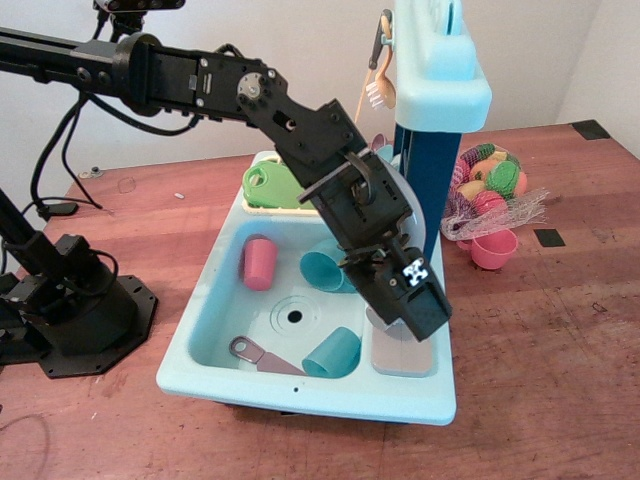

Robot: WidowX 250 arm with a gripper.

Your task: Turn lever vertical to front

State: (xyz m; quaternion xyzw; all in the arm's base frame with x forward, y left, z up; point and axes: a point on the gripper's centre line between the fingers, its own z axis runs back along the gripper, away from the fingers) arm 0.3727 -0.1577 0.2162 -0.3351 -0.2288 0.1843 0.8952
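Observation:
My black gripper (412, 305) hangs low over the right side of the pale-blue toy sink (212, 305), right above the grey-beige faucet plate (402, 356). Its body covers the fingers, so I cannot tell whether they are open or shut. The thin pale-grey lever is hidden behind the gripper. The curved pale spout (414, 205) rises behind my arm. A grey cylindrical head (377, 319) peeks out at the gripper's lower left.
In the basin lie a pink cup (259, 263), two teal cups (332, 352) (320, 268) and a spatula (262, 357). A dark-blue column (433, 190) stands right behind the faucet. A mesh bag of toy food (490, 188) and a pink cup (494, 248) sit to the right.

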